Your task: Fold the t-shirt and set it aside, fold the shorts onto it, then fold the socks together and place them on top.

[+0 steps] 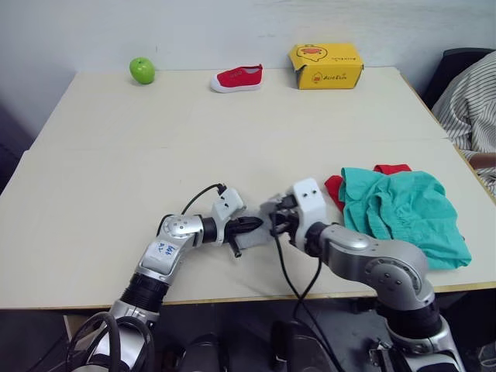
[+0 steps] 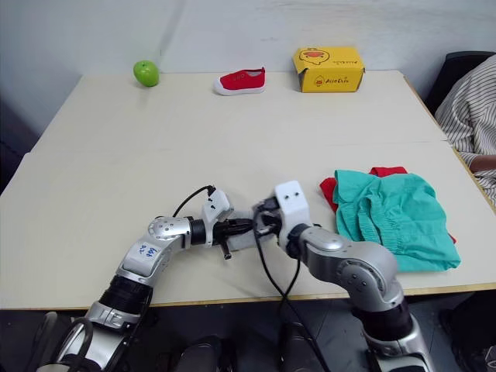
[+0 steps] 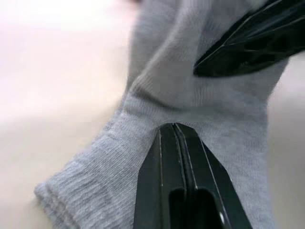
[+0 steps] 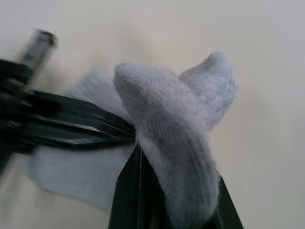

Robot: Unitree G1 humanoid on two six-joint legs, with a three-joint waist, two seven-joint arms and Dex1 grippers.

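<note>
At table's far edge, yellow box [image 1: 326, 66], print unreadable

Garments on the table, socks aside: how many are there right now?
2. The shorts lie by the table's right edge, on top of the t-shirt, whose red edges peek out from under them.

I count one apple [image 1: 142, 70] at the far left of my table [image 1: 116, 155], one small red shoe [image 1: 238, 78] beside it and one yellow box [image 1: 325, 66] further right. At the near right lie one teal shorts [image 1: 407, 213] over one red shirt [image 1: 335, 188]. Between my two grippers are grey socks [image 4: 162, 124]; I make out two toes there.
</note>
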